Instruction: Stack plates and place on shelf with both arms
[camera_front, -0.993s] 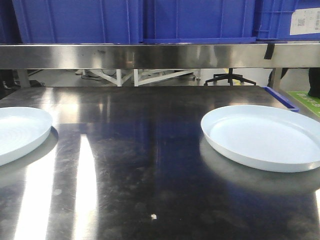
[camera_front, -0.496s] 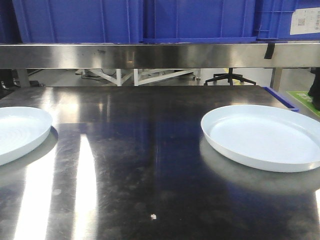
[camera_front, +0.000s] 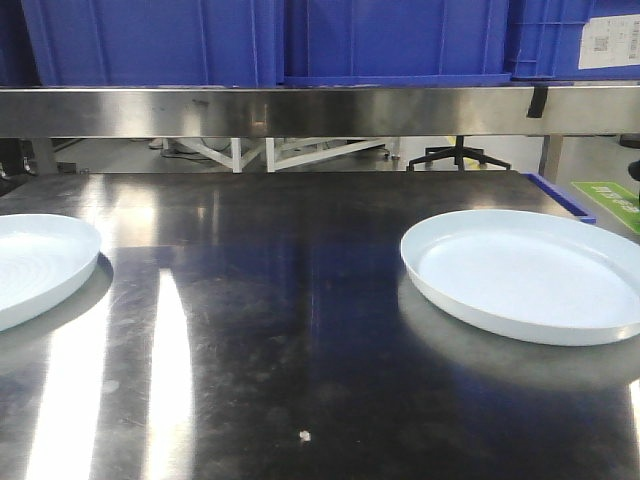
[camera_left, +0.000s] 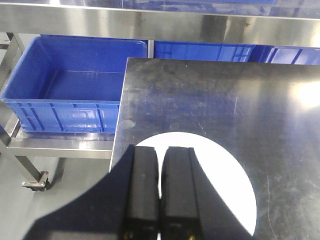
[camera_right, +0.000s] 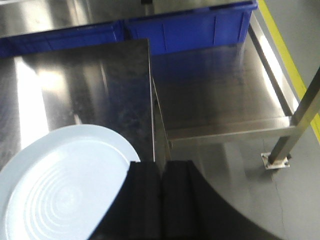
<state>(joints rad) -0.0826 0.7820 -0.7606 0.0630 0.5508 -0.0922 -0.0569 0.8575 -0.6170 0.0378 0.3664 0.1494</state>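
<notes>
Two plates lie flat and well apart on the dark tabletop (camera_front: 280, 300): the left plate (camera_front: 40, 265) directly beneath the left gripper (camera_left: 161, 195), the right plate (camera_front: 525, 275) just left of the right gripper (camera_right: 161, 200), both grippers closed tight on nothing.

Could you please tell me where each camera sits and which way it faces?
Front-facing: low at the near edge of the table, facing the shelf, left plate and right plate between; no arm shows.
Left wrist: above its left edge, looking down; shut left tool over the left plate.
Right wrist: above its right edge, looking down; shut right tool over the right plate's rim.
Shared: front and wrist views show the same plates.
</notes>
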